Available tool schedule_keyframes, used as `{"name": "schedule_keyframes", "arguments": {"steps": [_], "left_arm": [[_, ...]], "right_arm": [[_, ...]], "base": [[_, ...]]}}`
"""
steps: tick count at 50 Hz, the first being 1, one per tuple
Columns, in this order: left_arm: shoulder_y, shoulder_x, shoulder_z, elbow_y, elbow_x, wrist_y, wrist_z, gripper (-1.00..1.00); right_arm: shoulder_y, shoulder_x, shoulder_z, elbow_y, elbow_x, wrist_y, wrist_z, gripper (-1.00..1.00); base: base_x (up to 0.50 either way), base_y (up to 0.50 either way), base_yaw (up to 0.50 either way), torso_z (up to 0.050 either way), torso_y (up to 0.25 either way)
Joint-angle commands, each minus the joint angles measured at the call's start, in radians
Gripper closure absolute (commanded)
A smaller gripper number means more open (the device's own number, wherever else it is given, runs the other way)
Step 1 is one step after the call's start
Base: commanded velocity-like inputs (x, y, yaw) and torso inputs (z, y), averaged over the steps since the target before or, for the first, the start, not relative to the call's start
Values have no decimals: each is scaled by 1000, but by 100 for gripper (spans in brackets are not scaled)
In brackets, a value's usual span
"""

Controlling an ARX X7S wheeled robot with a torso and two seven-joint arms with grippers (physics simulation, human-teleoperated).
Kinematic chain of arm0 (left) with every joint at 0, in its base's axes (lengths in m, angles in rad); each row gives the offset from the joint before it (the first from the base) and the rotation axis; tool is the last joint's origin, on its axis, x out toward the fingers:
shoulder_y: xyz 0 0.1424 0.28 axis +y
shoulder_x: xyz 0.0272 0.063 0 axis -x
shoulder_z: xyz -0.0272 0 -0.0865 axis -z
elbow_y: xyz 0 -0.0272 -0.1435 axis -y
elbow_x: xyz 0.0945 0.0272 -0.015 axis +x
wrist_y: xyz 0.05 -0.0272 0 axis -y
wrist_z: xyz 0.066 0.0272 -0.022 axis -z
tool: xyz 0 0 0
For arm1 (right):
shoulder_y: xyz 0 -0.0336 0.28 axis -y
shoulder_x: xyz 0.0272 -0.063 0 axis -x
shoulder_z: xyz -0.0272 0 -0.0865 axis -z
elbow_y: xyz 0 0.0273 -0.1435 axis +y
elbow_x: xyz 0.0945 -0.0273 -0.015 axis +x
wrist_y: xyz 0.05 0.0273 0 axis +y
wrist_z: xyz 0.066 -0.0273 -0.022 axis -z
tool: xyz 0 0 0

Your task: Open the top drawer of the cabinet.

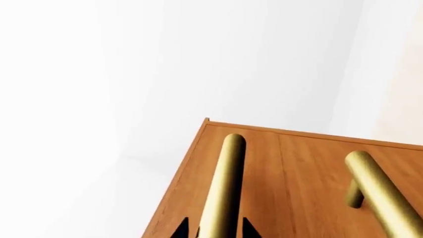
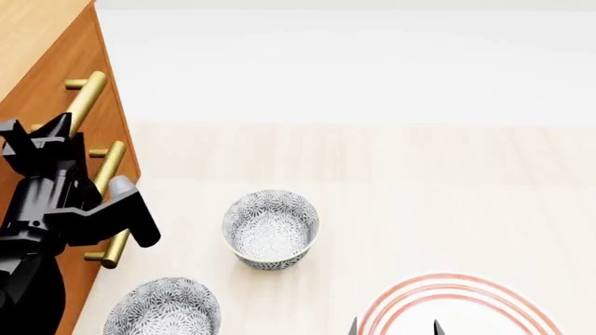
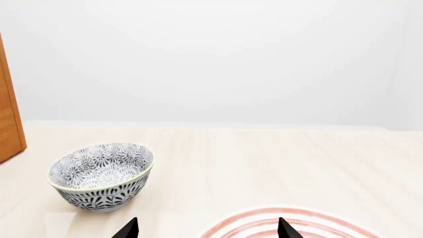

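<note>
Left end effector (image 1: pixel 211 229) fingers straddle top drawer's (image 1: pixel 238 168) brass handle (image 1: pixel 223 183), spread, not clamped; pulling now risks slipping off

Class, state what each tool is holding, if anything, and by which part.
The left tool straddles a brass bar handle; whether it grips it cannot be told. The right tool holds nothing.

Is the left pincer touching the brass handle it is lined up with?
Cannot tell. In the left wrist view the left pincer straddles the brass handle, its fingertips either side, but neither contact nor a gap shows plainly.
</note>
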Motion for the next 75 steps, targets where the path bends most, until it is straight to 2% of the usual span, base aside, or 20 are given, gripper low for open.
{"name": "schedule_keyframes", "arguments": {"steps": [1,16,25,39,70,71,75], "left_arm": [[-8,3,3,19,35,-16,10,100],[-35,23,7,73,53,-61,27,100],[-58,85,30,106,73,-94,51,100],[-50,134,34,115,70,-84,48,100],[-44,140,48,147,83,-101,61,100],[-46,143,45,136,82,-103,60,-100],[-49,140,52,137,88,-106,63,-100]], "right_arm": [[2,4,-5,0,4,0,4,-100],[2,9,-11,-2,10,1,7,-100],[4,10,-15,0,10,-1,11,-100],[6,14,-21,2,14,0,14,-100],[10,21,-33,10,20,-9,20,-100],[10,22,-33,6,20,-6,21,-100],[11,22,-35,9,21,-8,22,-100]], "base": [[0,0,0,0,0],[0,0,-1,0,0],[0,0,-1,0,1],[0,0,0,0,2],[0,-3,0,0,3],[0,-4,0,0,11],[0,0,0,0,0]]}}
